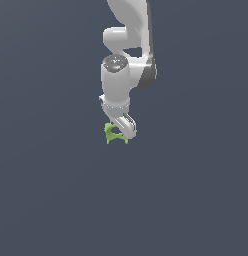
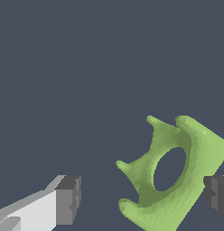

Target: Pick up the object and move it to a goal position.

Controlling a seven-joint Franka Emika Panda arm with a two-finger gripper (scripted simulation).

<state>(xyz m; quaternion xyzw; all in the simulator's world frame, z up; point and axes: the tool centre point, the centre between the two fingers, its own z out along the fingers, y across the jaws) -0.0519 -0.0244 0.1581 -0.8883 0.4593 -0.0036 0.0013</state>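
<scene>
The object is a small lime-green ring with a round central hole and stubby pointed prongs. It sits tilted between my fingers in the wrist view. My gripper is open around it. The object lies close against one dark pad, and a clear gap separates it from the other pad. In the exterior view the white arm reaches straight down, and the gripper sits low over the object, which shows partly at the exterior view's left of the fingers.
A flat dark grey-blue surface fills both views. Nothing else shows on it.
</scene>
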